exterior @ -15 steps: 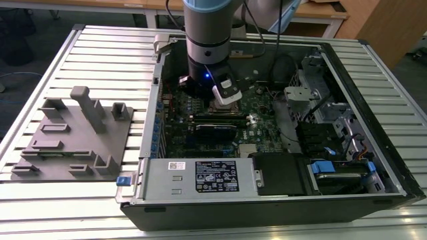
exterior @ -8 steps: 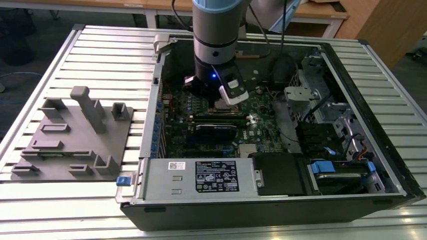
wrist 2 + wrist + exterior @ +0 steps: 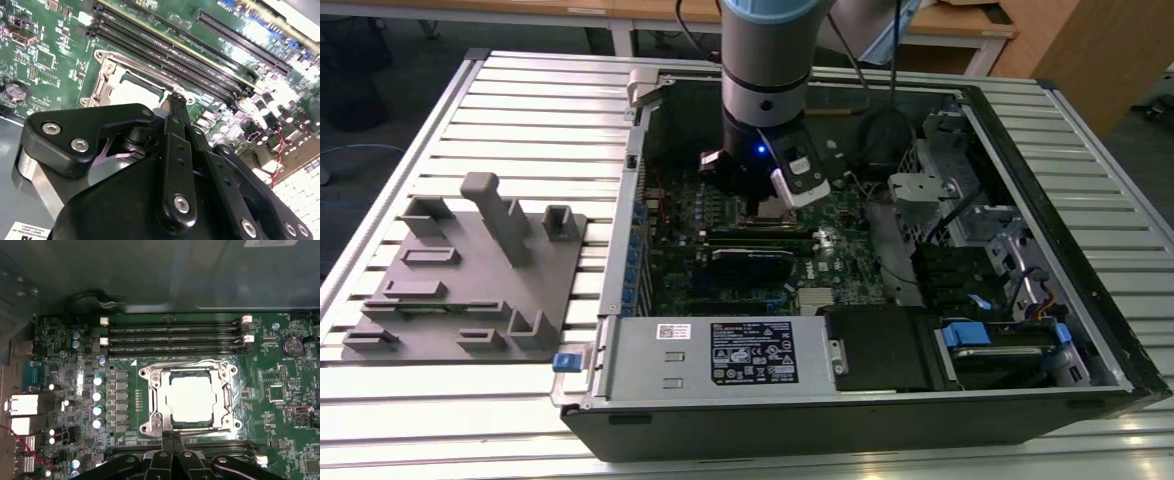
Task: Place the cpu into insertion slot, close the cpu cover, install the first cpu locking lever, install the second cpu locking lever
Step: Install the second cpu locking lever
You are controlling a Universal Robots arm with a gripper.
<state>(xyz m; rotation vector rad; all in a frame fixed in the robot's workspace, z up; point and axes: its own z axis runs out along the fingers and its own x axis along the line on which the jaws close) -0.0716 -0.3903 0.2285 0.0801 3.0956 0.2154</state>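
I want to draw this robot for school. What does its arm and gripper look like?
The arm is a fat round tube, silver-grey with a light blue cap at the joint and a black band lower down, where a tiny blue light glows. Black cables hang beside it. The gripper is black, made of flat linked bars joined by shiny silver screws, and a white box-shaped part sits near the wrist.

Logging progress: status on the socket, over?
Gripper at socket edge, fingers together. Cpu seated in insertion slot, cpu cover down. Nothing obstructing.
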